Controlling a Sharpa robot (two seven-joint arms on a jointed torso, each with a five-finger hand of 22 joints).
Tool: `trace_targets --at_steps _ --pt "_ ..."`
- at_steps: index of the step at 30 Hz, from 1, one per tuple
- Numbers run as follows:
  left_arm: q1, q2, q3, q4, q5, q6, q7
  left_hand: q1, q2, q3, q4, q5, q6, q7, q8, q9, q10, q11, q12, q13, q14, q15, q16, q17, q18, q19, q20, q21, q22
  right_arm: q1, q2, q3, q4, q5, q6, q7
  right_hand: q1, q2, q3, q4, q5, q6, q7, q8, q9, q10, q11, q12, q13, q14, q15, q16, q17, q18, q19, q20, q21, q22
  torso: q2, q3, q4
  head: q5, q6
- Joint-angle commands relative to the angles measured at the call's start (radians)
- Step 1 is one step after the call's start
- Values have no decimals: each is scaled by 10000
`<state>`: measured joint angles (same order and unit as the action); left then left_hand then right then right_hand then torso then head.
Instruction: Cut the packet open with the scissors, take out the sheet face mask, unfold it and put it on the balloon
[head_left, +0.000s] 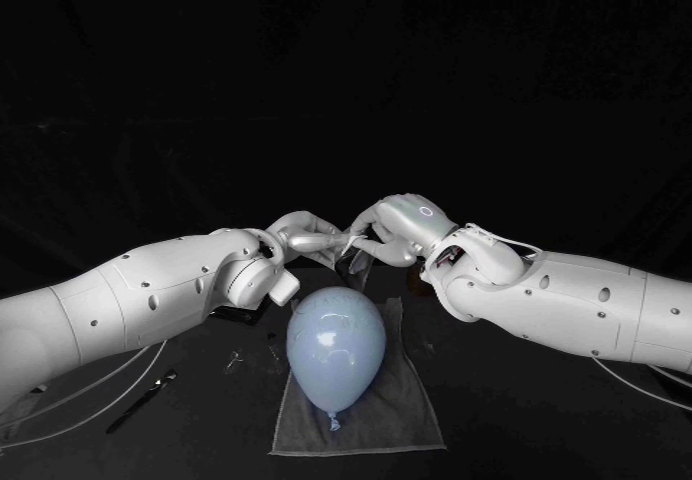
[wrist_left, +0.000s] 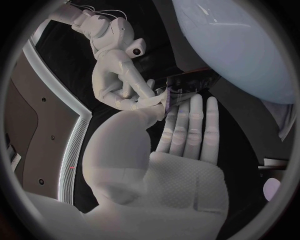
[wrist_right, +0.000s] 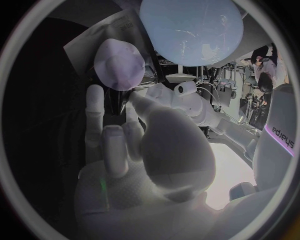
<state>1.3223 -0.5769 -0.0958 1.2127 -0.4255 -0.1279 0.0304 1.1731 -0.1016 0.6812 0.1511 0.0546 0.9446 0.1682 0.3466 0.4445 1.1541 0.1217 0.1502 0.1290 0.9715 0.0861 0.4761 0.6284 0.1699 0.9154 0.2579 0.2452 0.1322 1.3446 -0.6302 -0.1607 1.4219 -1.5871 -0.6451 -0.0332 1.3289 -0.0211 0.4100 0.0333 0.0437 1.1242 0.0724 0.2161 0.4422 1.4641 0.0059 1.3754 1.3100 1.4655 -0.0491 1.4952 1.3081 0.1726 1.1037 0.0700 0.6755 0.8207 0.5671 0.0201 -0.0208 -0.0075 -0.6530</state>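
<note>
A pale blue balloon (head_left: 335, 340) lies on a grey towel (head_left: 389, 420) in the middle of the table, knot toward me. Just behind it my left hand (head_left: 306, 238) and right hand (head_left: 387, 232) meet fingertip to fingertip. Between them is a thin dark packet (wrist_left: 185, 82) with a pale edge. My left hand (wrist_left: 181, 135) holds it between its thumb and outstretched fingers. The right hand (wrist_left: 128, 85) pinches the same edge from the other side. The balloon (wrist_right: 190, 30) and towel (wrist_right: 100, 37) lie nearer to me than my right hand (wrist_right: 144, 145). I cannot make out the mask.
A slim metal tool (head_left: 144, 397), possibly the scissors, lies on the black table to the left of the towel. Small metal pieces (head_left: 235, 357) lie closer to the balloon. Both forearms flank the balloon closely.
</note>
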Motion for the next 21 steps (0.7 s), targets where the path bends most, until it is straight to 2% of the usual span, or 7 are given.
trace_targets --at_steps 1,4,6,10,16,21 --pt "9 -11 3 -4 312 372 -18 -150 3 -122 213 -56 -54 15 -78 -33 -97 15 8 11 -76 -1 13 0 128 -3 108 -84 -29 13 -26 13 1 -16 -38 -153 50 91 16 36 48 60 -19 59 11 252 -80 56 904 454 -46 36 1266 100 20 -62 -10 9 -1 0 -3 -12 -11" --pt "9 -23 3 -17 374 396 -32 -160 4 -171 260 -55 -56 16 -85 -38 -107 15 13 15 -86 0 16 1 129 -1 111 -95 -40 13 -38 15 4 -16 -35 -164 50 91 16 36 48 60 -19 59 11 252 -80 56 904 454 -46 36 1266 100 20 -62 -10 9 -2 0 -1 -18 -24" --pt "9 -26 3 -21 396 406 -35 -98 91 -190 302 -51 -57 -2 -93 -46 -122 5 25 23 -101 -4 26 2 130 5 116 -116 -59 13 -40 16 7 -16 -34 -166 50 91 16 36 48 60 -19 59 11 252 -80 56 904 454 -46 36 1266 100 20 -62 -10 9 -3 1 -2 -16 -29" --pt "9 -25 3 -22 425 432 -36 211 219 -160 186 -51 -61 -28 -87 -44 -137 -12 51 38 -119 -19 50 5 133 31 116 -145 -91 13 -40 17 8 -16 -17 -166 50 91 16 36 48 60 -19 59 11 252 -80 56 904 454 -46 36 1266 100 20 -62 -10 9 -5 1 -3 -16 -27" --pt "9 -24 3 -28 512 434 -42 339 292 -161 159 -52 -59 -31 -78 -39 -141 -12 67 46 -124 -18 65 6 134 49 114 -160 -109 13 -44 17 5 -15 30 -166 59 92 19 34 48 61 -21 71 17 258 -83 70 917 460 -49 44 1280 100 22 -65 -12 11 -4 -1 0 -13 -29" --pt "9 -24 3 -39 580 397 -44 238 485 -384 511 -56 -40 -16 -74 -46 -137 -6 113 68 -130 -13 102 8 133 91 113 -202 -155 13 -50 17 -2 -15 97 -166 67 92 21 31 48 61 -23 78 21 265 -84 85 931 459 -50 42 1277 99 24 -66 -12 11 -9 -3 -2 -10 -28"
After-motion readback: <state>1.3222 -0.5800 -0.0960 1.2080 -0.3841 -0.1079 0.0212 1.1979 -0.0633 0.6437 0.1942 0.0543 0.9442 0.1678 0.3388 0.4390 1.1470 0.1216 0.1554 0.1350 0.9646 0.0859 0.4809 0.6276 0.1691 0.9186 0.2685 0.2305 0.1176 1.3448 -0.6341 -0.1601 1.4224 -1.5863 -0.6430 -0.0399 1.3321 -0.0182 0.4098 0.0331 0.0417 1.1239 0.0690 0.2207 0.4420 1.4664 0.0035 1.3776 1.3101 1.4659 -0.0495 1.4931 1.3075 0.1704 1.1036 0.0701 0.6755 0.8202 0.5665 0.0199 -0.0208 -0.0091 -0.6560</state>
